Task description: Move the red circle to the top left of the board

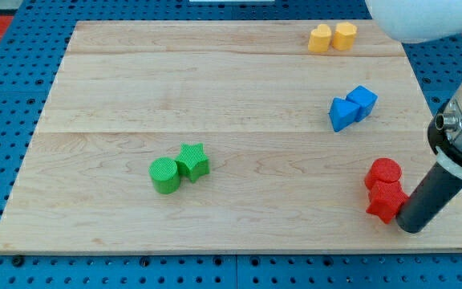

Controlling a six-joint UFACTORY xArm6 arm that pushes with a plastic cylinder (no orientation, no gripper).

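Note:
The red circle [385,172] lies near the board's right edge, low in the view. A second red block [387,201], its shape unclear, touches it just below. My tip [410,227] rests on the board at the lower right, just right of and below that second red block, touching or nearly touching it. The rod rises up and to the right toward the arm's body at the view's right edge.
A green circle [164,176] and green star [192,161] sit together left of centre. Two blue blocks [342,114] [362,100] touch at the right. Two yellow blocks [320,38] [345,35] sit at the top right. The wooden board [215,88] lies on blue pegboard.

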